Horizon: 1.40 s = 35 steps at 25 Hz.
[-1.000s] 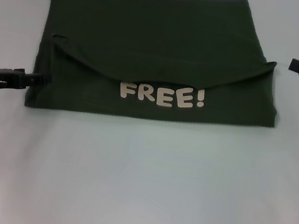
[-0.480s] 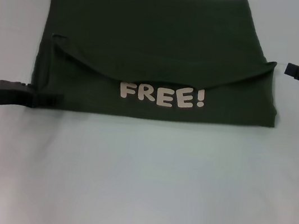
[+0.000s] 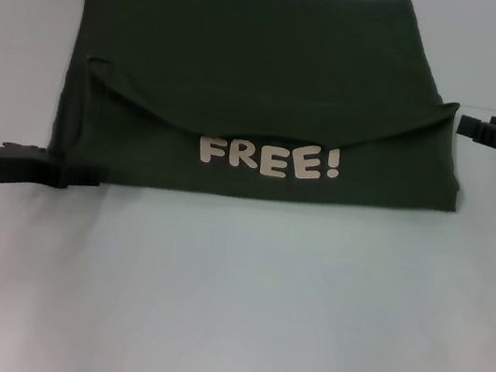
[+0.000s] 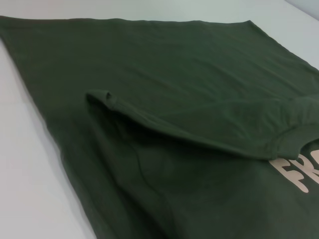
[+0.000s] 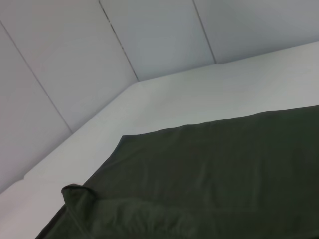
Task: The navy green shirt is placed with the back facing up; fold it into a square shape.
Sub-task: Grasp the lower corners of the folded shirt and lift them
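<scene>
Two black grippers flank the folded dark olive-green knit shirt on the white table: left gripper touching its near-left corner, right gripper just beside its right edge, finger spread unclear for both.

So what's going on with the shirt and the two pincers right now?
Shirt: lying flat on the table, partly folded, top layer flapped over, its curved edge just above the word FREE!.
FREE! print: facing up, uncovered.
Left pincer: low at the shirt's near left corner, touching its edge.
Right pincer: beside the shirt's right edge, near the flap's tip, holding nothing.
Table: white, shirt resting on it.
</scene>
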Available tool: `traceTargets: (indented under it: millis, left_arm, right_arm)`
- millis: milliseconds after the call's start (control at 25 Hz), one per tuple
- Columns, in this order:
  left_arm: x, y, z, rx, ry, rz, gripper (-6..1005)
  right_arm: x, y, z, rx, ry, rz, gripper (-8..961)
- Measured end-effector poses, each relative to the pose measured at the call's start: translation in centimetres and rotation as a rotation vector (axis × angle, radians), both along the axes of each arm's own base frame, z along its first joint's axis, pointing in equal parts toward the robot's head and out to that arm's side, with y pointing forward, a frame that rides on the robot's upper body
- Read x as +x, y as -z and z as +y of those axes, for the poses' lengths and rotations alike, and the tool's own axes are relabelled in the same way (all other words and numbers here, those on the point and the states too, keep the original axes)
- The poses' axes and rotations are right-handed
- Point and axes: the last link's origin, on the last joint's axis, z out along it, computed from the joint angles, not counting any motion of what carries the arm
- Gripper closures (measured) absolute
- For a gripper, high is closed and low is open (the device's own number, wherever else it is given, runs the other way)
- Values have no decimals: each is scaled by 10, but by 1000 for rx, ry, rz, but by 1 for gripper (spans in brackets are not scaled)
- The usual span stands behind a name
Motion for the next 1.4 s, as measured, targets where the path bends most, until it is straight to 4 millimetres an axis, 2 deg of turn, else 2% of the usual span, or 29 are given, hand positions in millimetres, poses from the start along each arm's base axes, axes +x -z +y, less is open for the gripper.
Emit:
traceTargets:
  millis: [440, 880, 1400]
  left_arm:
    - [0, -4, 5, 22, -5, 18, 128]
    - [2, 7, 5, -5, -10, 30, 130]
    - [4, 8, 2, -34, -3, 4, 133]
  right_arm:
    - [0, 0, 0, -4, -4, -6, 188]
    - [1, 0, -1, -2, -1, -8, 187]
    - [1, 0, -1, -2, 0, -7, 188]
